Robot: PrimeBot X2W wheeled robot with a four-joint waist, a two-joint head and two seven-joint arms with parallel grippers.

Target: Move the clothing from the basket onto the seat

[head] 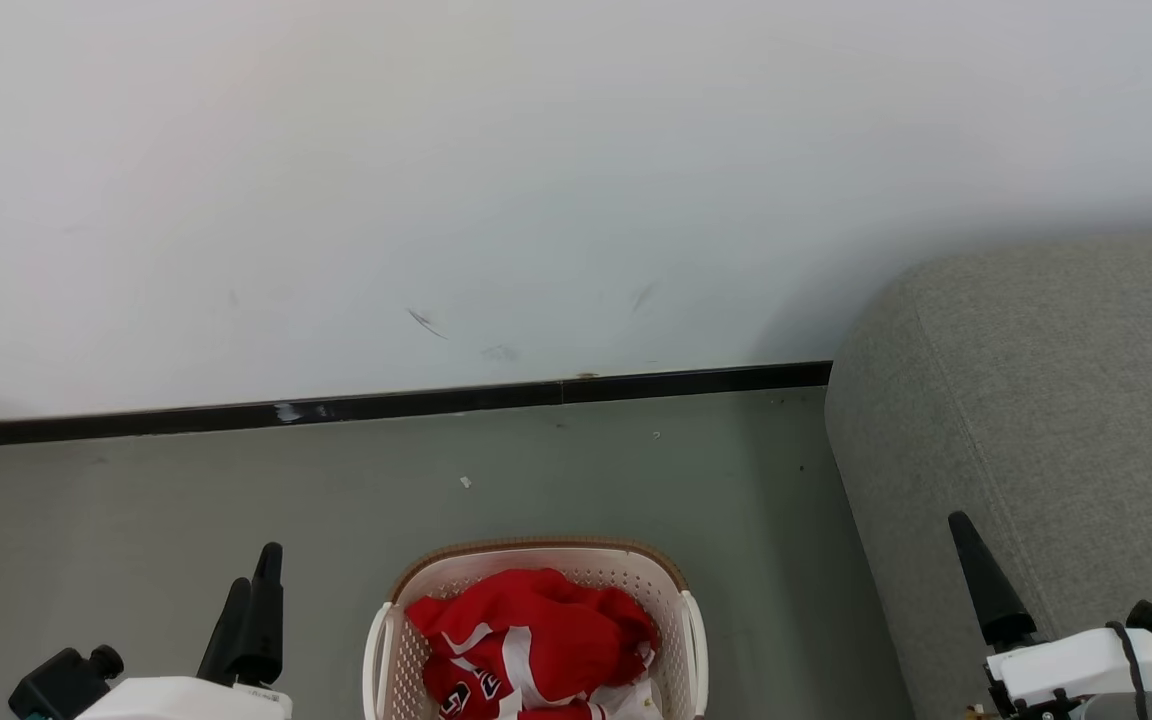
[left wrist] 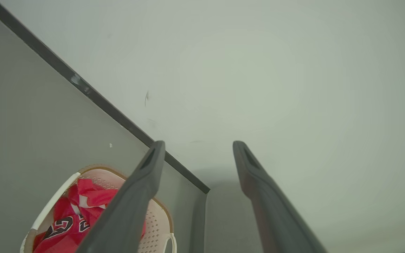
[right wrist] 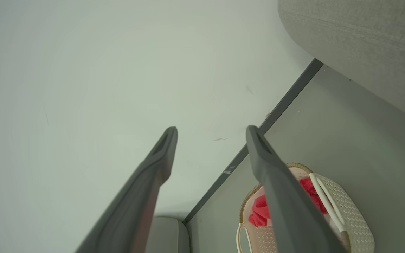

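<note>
Against a white wall point(head: 536, 150) edged by a black skirting strip point(head: 386, 405), a cream-white oval basket of perforated plastic with a brown woven-look rim point(head: 536, 546) is set on the grey floor point(head: 186, 520). Bright-red fabric clothing with white trim point(head: 536, 630) is heaped, crumpled, inside the basket. To the robot's right a large grey upholstered seat with a rounded corner point(head: 1056, 400) is seen, near the basket but apart from it, with a strip of floor lying between. Dark scuff marks point(head: 426, 322) are carried by the wall, and a small white scrap point(head: 465, 482) lies on the floor beyond the basket. Black numerals outlined in white point(left wrist: 60, 225) are printed on one garment; being folded, they cannot be read with certainty. Both the left jaws and the right jaws are held released, their long dark fingers point(left wrist: 135, 196) spread with nothing between them, one pair to either side of the basket.
</note>
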